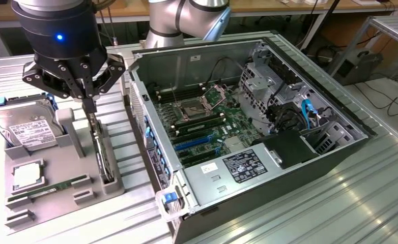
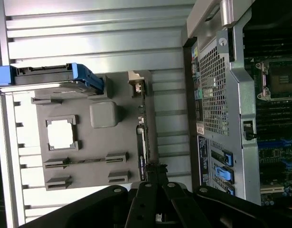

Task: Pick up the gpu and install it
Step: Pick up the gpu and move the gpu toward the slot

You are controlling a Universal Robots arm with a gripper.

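Note:
The gpu (image 1: 103, 152) is a thin dark card standing on edge in a slot of the grey holder tray (image 1: 111, 189), to the exterior view's left of the open computer case (image 1: 185, 56). My gripper (image 1: 89, 108) hangs straight above the card's far end, its fingers shut together just above the card's top edge. In the wrist view the gpu (image 2: 141, 147) appears edge-on as a narrow dark strip, and the gripper (image 2: 154, 172) is shut above its near end. The card still sits in its slot. Inside the case the motherboard (image 1: 206, 127) lies exposed with blue expansion slots (image 1: 192, 145).
The tray also carries a silver hard drive (image 1: 26, 129) in a blue bracket, a square processor (image 1: 27, 175) and a green memory stick (image 1: 46, 192). The case's side wall (image 2: 217, 95) rises close beside the tray. Cables and a drive cage (image 1: 280, 86) crowd the case's far end.

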